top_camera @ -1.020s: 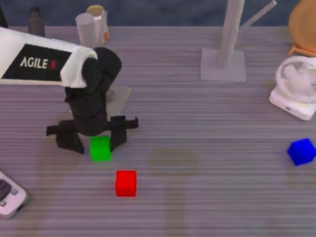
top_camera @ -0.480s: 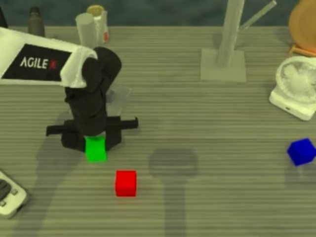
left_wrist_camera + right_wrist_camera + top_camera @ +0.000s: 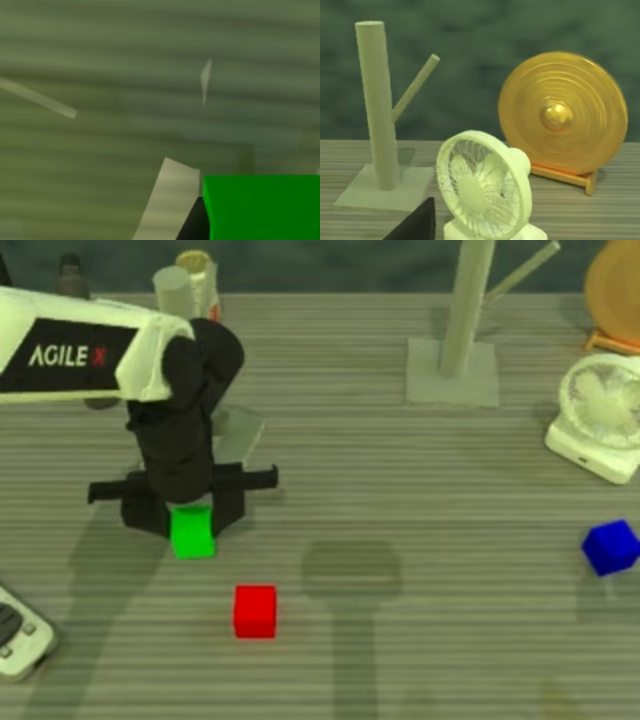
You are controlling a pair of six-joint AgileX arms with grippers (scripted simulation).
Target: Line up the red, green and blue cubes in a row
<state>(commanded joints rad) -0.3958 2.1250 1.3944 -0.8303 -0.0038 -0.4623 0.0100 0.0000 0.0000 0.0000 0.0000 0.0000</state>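
Note:
My left gripper [image 3: 190, 522] is shut on the green cube [image 3: 192, 538] at the left of the table, and the cube hangs from its black jaws. In the left wrist view the green cube [image 3: 262, 207] fills the lower corner, against a dark jaw. The red cube [image 3: 255, 611] rests on the table a little nearer the front and to the right of the green one. Far off by the right edge sits the blue cube [image 3: 610, 547]. My right arm is outside the top view; only a dark corner of my right gripper [image 3: 417, 225] shows in its own wrist view.
A white post on a square base [image 3: 455, 360] stands at the back centre. A white fan [image 3: 598, 415] and an orange disc [image 3: 615, 285] are at the back right. Bottles [image 3: 185, 290] stand at the back left, and a white handset [image 3: 15, 632] lies at the front left.
The left gripper's jaws closed in on the green cube. Gripper and cube then shifted a little left and toward the back.

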